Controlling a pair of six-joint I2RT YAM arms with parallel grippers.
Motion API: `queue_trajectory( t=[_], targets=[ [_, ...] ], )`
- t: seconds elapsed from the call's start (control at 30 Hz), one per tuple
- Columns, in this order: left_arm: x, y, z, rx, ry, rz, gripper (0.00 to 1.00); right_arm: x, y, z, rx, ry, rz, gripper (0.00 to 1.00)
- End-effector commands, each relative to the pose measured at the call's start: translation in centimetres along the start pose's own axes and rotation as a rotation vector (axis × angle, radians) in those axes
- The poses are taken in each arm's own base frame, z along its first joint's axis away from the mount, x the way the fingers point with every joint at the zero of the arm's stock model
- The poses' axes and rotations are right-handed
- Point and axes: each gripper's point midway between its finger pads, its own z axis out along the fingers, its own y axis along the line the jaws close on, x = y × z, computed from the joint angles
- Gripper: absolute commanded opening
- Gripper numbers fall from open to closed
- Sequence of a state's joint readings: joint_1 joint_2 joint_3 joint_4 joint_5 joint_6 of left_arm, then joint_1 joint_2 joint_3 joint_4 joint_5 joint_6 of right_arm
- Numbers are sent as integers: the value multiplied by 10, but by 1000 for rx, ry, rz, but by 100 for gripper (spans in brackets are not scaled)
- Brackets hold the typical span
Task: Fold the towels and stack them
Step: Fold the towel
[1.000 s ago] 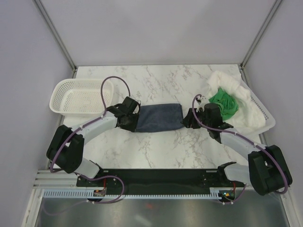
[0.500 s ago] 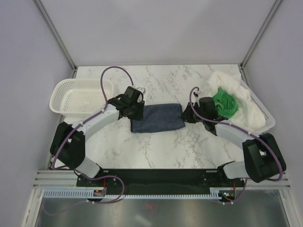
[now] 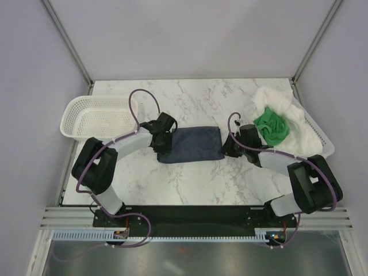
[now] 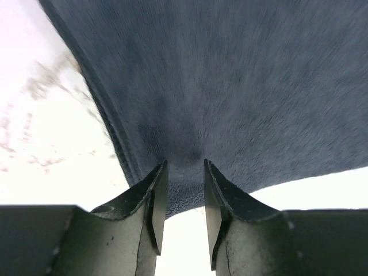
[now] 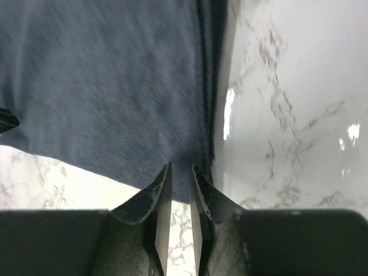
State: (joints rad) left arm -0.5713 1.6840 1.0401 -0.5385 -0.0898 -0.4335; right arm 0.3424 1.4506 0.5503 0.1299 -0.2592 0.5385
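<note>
Since the navy towel [image 3: 192, 144] lies flat on the table [image 3: 190, 184] with its long axis left to right, the left gripper [image 3: 163, 145] and right gripper [image 3: 226, 147] are each at a near corner (neither arm nearer). Beyond, the green towel [image 3: 270, 126] and white towel [image 3: 299, 135] sit heaped.

Bright, even light from above; we see glare bleaching the marble table [image 4: 34, 144] in the left wrist view and blur softening the navy towel [image 4: 241, 86].
</note>
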Motion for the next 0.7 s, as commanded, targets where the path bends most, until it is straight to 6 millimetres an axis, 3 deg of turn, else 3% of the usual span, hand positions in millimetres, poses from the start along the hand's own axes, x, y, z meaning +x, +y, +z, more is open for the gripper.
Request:
queue_trajectory(
  t=[0.0,0.07,0.1,0.17,0.4,0.53,0.67],
  targets=[
    [-64,-4,-23,-23,-190,-39,39,-57,33,-5,-68,-146,-33,26],
    [-74,-8,-21,-3,-194,-31,38,-68,41,3,-102,-169,-39,26],
    [-77,-8,-18,-7,-190,-27,38,-66,36,14,-89,-144,-33,26],
    [-84,-7,-9,-13,-191,-18,38,-85,43,23,-99,-174,-61,26],
    [-103,18,23,-54,-162,-66,36,-113,17,70,26,-178,-83,25],
    [-113,34,33,-66,-170,-106,36,-107,-9,83,132,-153,-65,24],
    [-120,28,38,-17,-163,-86,36,-101,-18,85,161,-145,-62,24]
  ],
)
